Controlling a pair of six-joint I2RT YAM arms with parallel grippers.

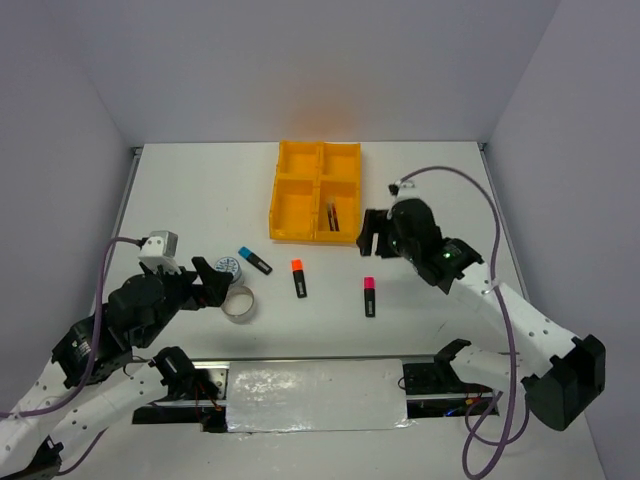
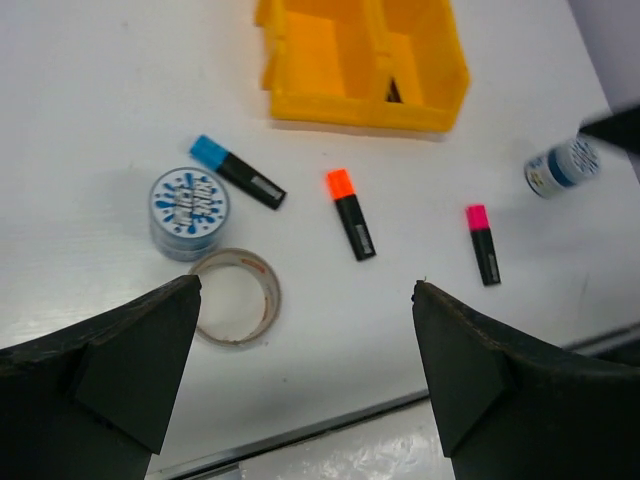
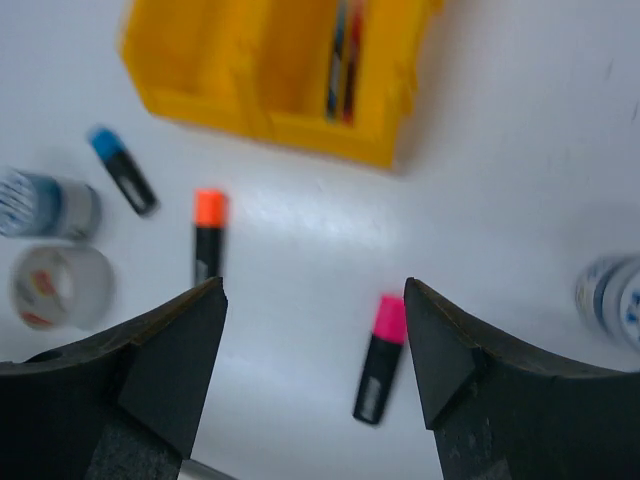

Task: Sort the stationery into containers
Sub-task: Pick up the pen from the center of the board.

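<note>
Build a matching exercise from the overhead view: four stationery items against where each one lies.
Items:
1. pens
2. orange-capped highlighter
3. tape ring
4. pink-capped highlighter

Places:
A. between two other highlighters
B. inside a tray compartment
C. beside the left blue-white roll
D. rightmost of the highlighters

Pairs: 1-B, 2-A, 3-C, 4-D

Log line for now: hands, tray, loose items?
left hand open, empty | right hand open, empty | tray: pens in near-right compartment | loose: blue highlighter, orange highlighter, pink highlighter, left roll, right roll, tape ring
</note>
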